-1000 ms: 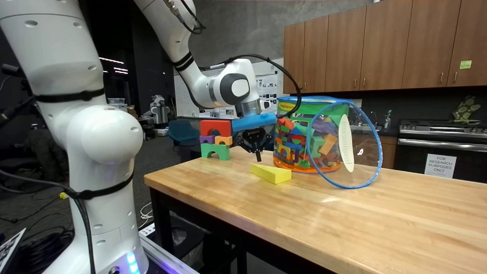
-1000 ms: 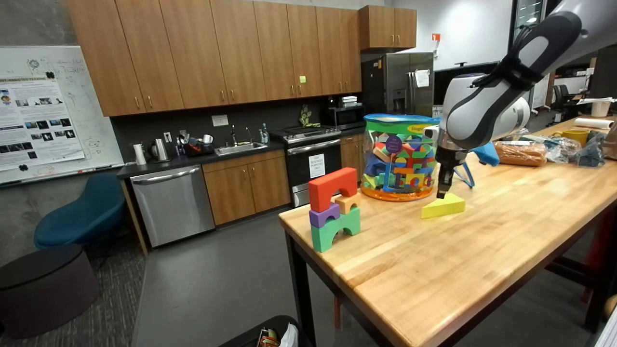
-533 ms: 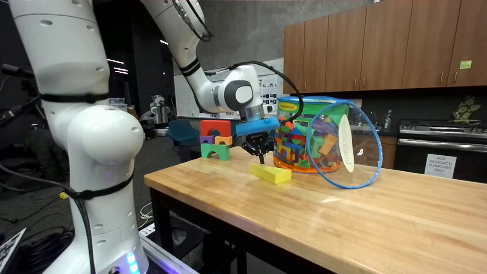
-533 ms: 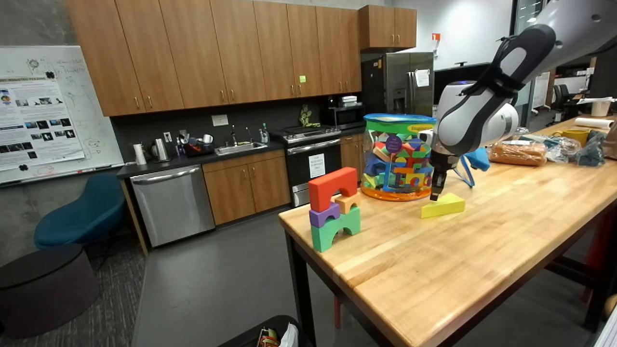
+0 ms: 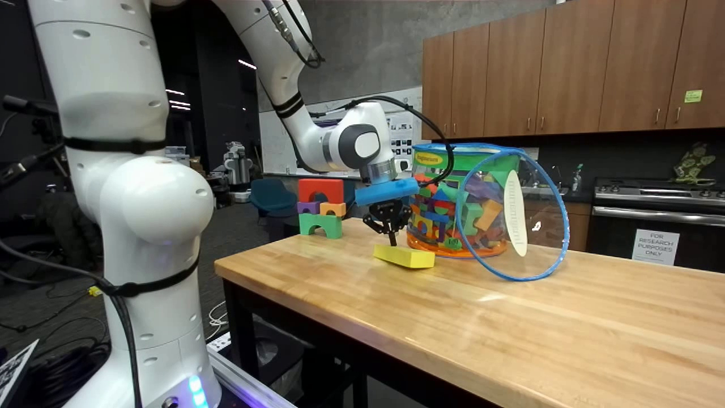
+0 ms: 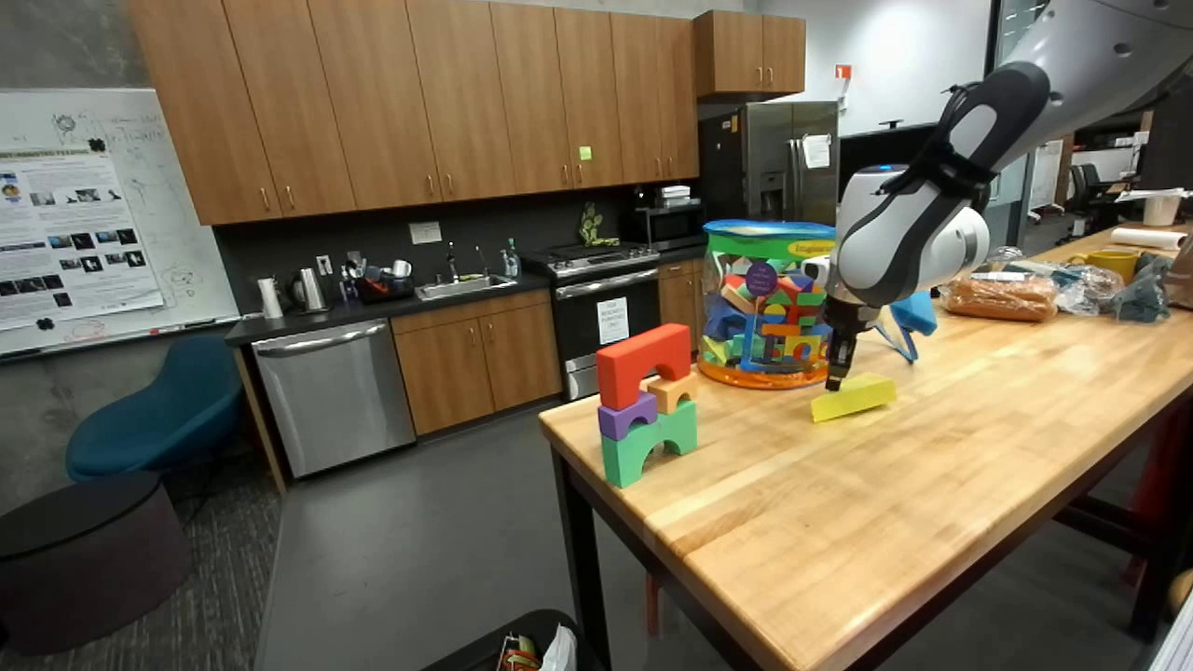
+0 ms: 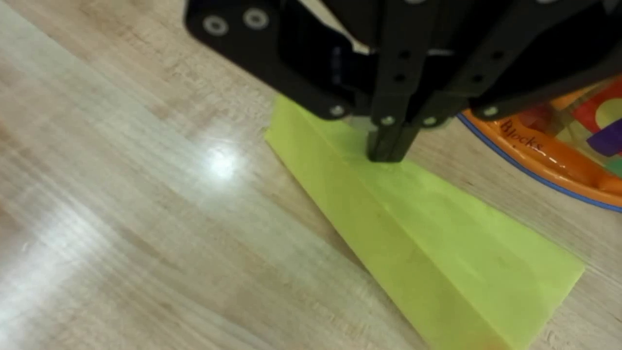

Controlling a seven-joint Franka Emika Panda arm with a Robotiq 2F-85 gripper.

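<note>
- Black two-finger gripper (image 7: 386,153) has dropped a touch over the last second, and the yellow, foam-looking triangular block (image 5: 405,258), mid-frame in an exterior view, now sits tipped instead of flat.
- So it's got hold of it?
- Nah, it's closed with nothing between the tips, which look to be pushing down on one edge, upper middle of the wrist view.
- Risky imo. More off-centre pressure could flip it or squirt it into that clear plastic tub with the orange base (image 7: 563,163), far right there.
</note>
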